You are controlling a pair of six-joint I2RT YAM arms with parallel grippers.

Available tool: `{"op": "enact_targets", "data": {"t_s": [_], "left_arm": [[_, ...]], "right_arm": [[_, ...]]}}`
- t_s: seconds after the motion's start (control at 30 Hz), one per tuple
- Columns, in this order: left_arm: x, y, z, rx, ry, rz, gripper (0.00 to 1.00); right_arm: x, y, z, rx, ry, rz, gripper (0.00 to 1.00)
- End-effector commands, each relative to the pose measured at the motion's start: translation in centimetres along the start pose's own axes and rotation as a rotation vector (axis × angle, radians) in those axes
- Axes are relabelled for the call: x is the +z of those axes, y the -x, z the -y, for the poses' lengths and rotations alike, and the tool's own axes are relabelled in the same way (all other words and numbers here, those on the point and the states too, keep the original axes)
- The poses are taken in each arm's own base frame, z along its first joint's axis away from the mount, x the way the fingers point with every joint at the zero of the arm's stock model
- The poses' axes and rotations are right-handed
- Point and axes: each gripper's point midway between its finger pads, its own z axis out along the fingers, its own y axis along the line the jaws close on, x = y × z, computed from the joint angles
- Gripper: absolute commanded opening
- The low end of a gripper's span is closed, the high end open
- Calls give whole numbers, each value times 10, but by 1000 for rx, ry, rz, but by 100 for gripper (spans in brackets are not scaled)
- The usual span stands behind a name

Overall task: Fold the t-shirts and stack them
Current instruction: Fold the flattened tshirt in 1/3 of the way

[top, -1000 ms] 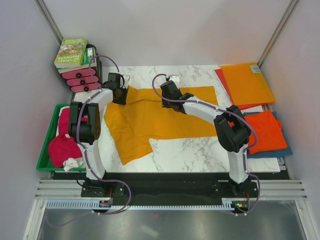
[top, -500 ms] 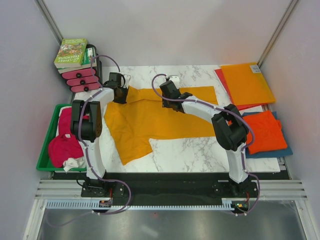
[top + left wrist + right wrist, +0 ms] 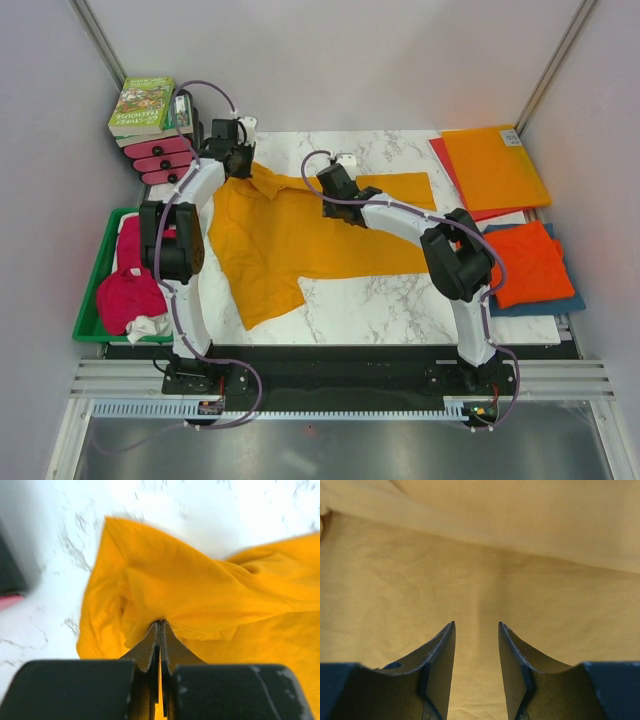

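A golden-orange t-shirt (image 3: 300, 235) lies spread on the marble table (image 3: 400, 300). At its far left corner my left gripper (image 3: 238, 160) is shut on a bunched fold of it; the left wrist view shows the jaws (image 3: 160, 622) pinched together on the yellow cloth (image 3: 200, 590), raised off the table. My right gripper (image 3: 328, 180) hovers over the shirt's far middle, open, with only flat cloth (image 3: 480, 555) between its fingertips (image 3: 476, 625). A folded red-orange t-shirt (image 3: 530, 262) rests on a blue one (image 3: 548, 306) at the right. Magenta-pink shirts (image 3: 125, 295) sit in a green tray.
The green tray (image 3: 95, 300) stands at the left edge. Books (image 3: 143, 105) and pink items (image 3: 160, 160) are stacked at the back left, close to my left gripper. Stiff orange (image 3: 495, 165) and red sheets (image 3: 445, 160) lie at the back right.
My left gripper has shut on the shirt's far left corner and drawn it up and away, bunching the cloth. The right gripper has barely moved.
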Motion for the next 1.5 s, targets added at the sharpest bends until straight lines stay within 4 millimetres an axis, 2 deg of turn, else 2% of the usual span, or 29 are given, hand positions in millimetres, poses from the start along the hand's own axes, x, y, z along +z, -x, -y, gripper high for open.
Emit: {"op": "enact_targets", "data": {"t_s": [0.0, 0.17, 0.23, 0.27, 0.3, 0.37, 0.4, 0.43, 0.5, 0.63, 0.73, 0.97, 1.13, 1.3, 1.47], "left_arm": [[4, 34, -3, -18, 2, 70, 2], [22, 33, 1, -33, -8, 44, 2], [29, 29, 1, -28, 2, 30, 5], [30, 28, -1, -31, 11, 27, 11], [29, 27, -2, -34, 17, 27, 23], [23, 30, -3, -34, 25, 43, 39], [23, 26, -3, -37, 27, 53, 51], [11, 34, -4, -36, 31, 83, 56], [6, 30, -4, -30, 32, 87, 63], [-6, 22, 2, -32, 5, 84, 62], [1, 7, 8, -35, -16, 51, 59], [21, -12, 10, -46, -17, -2, 58], [20, -17, 17, -55, -47, -11, 62], [29, -32, 16, -45, -25, -47, 61], [36, -33, 16, -41, -13, -63, 43]], "right_arm": [[7, -9, -3, 4, -9, -7, 46], [12, -19, -6, 7, -3, -27, 46], [12, -19, -10, 4, 8, -27, 45], [12, -19, -12, 4, 12, -27, 45], [12, -16, -14, -2, 15, -21, 46], [12, -13, -18, -4, 21, -14, 45], [12, -13, -19, -6, 21, -13, 45], [11, -13, -20, -6, 24, -11, 46], [11, -12, -22, -1, 30, -11, 45], [9, -13, -28, 1, 38, -10, 45], [7, -15, -28, -1, 37, -11, 45], [5, -17, -25, -6, 25, -10, 45], [7, -20, -22, -10, 15, -14, 45], [8, -19, -24, -1, 19, -15, 45], [6, -16, -25, -4, 20, -7, 45]]}}
